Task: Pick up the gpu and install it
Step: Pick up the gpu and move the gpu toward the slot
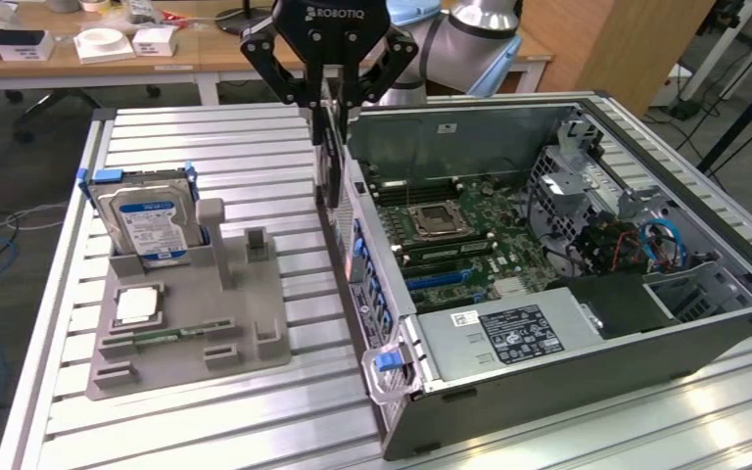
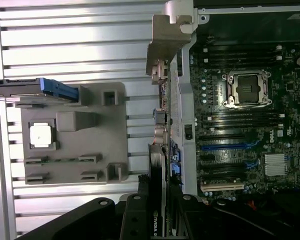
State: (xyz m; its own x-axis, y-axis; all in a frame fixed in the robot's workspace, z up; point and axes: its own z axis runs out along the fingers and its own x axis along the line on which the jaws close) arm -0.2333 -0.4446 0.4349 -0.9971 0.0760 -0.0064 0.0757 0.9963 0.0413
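Closest in, dark end effector [image 2: 159, 217] clamped on the gpu [image 2: 157, 172], pinching the thin card by its flat faces and hanging it edge-down (presumably so the connector edge can drop straight into a slot). Holds it over the open computer case's [image 1: 481, 127] wall at the exterior view's left, just beside the motherboard [image 1: 468, 220], not yet over the blue slots [image 1: 445, 278]. Well apart on the desk [image 1: 207, 137], grey holder tray [image 1: 252, 323] with hard drive [image 1: 152, 223] propped upright, out of the card's way.
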